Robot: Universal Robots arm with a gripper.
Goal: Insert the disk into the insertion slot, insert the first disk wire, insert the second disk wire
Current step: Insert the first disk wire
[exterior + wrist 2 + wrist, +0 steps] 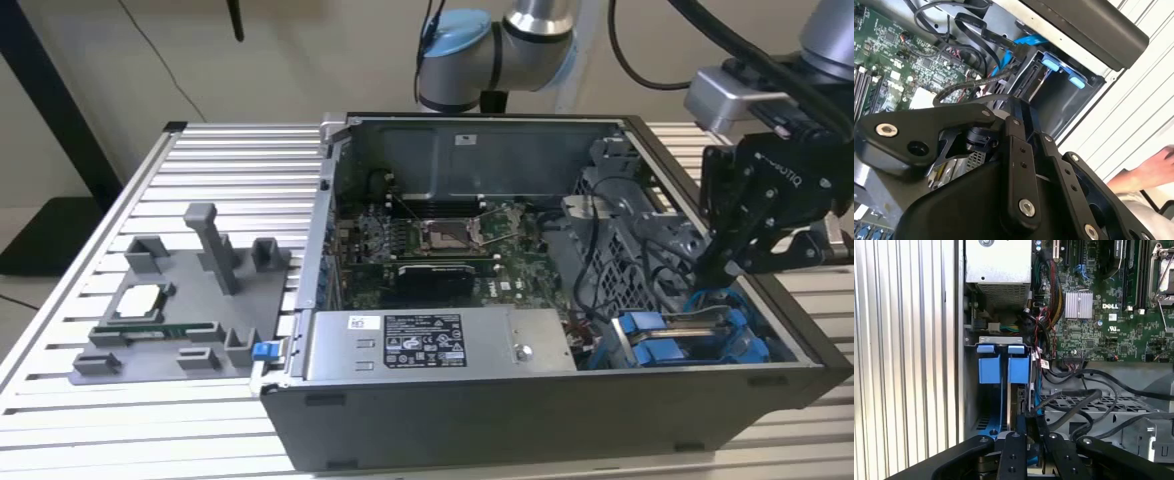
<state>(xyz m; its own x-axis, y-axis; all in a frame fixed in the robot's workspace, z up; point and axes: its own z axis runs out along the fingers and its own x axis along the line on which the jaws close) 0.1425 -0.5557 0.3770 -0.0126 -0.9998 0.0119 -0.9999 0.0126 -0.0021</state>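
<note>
The black two-fingered gripper (1029, 421) is held, fingers drawn close on something hidden, at the edge of the blue-framed silver-grey disk (1018, 397), seated edgewise in the grey sheet-metal insertion slot (999, 341) so its connectors are reachable

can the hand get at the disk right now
Probably yes: the hand hangs right at the open side of the insertion slot, close to the exposed edge of the disk. Black cables crowd beside it but do not seem to cover that edge.
</note>
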